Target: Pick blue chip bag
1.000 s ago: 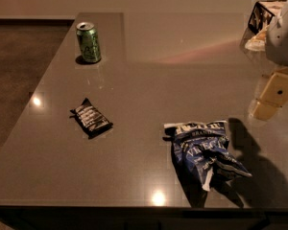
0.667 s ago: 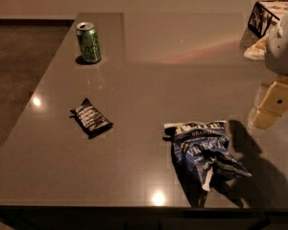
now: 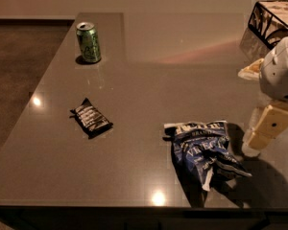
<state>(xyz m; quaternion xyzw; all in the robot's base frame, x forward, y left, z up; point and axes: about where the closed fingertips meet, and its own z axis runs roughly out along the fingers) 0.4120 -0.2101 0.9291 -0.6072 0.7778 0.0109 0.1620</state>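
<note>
The blue chip bag (image 3: 204,150) lies crumpled on the grey table (image 3: 149,90), front right of centre, with its white band and lettering facing up. My gripper (image 3: 265,128) hangs from the white arm (image 3: 280,73) at the right edge. It sits just right of the bag, well above the table and apart from the bag. It holds nothing that I can see.
A small black packet with white stripes (image 3: 90,117) lies left of centre. A green can (image 3: 89,42) stands at the back left. A black-and-white box (image 3: 273,18) sits at the back right. The table's front edge runs just below the bag, and its left edge borders brown floor.
My gripper has moved down and slightly left, closer to the table beside the bag. The bag, the packet and the can have not moved.
</note>
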